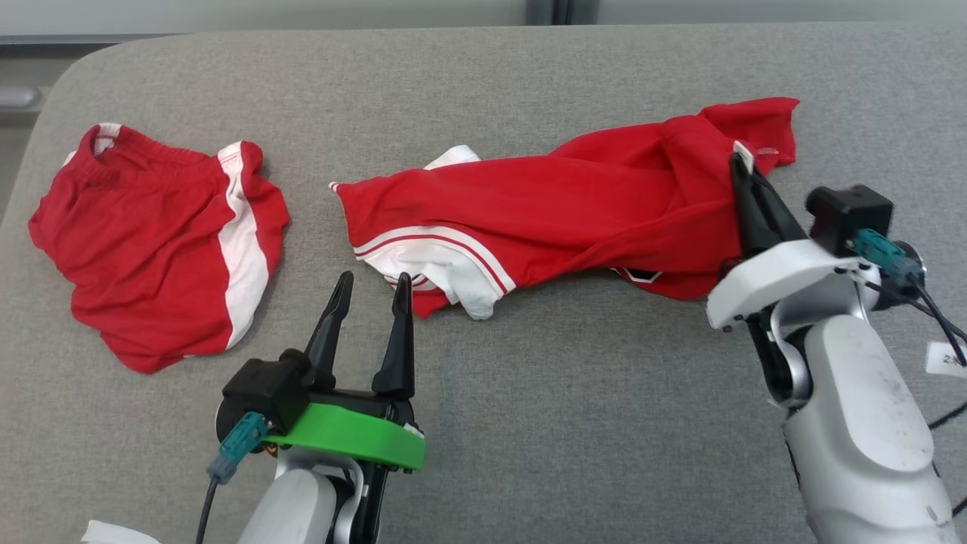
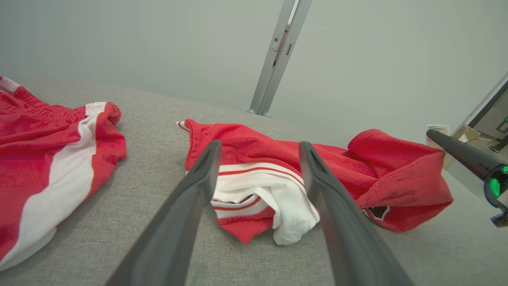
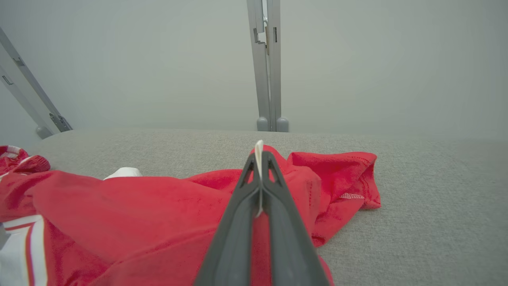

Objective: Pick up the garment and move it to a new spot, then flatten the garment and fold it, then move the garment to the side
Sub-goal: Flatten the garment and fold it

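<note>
A red garment (image 1: 559, 208) with white and red striped trim lies crumpled and stretched across the middle of the grey surface. My right gripper (image 1: 744, 170) is shut on a white-edged fold at the garment's right end; in the right wrist view the fingers (image 3: 260, 178) pinch a thin white strip of cloth above the red fabric (image 3: 139, 214). Just in front of the garment's white lower left corner (image 2: 278, 202) stands my left gripper (image 1: 370, 291), open with nothing between its fingers (image 2: 198, 178).
A second red piece with a white side stripe, a pair of shorts (image 1: 159, 242), lies at the left of the grey padded surface (image 1: 529, 423). A metal post (image 3: 266, 63) stands behind the far edge.
</note>
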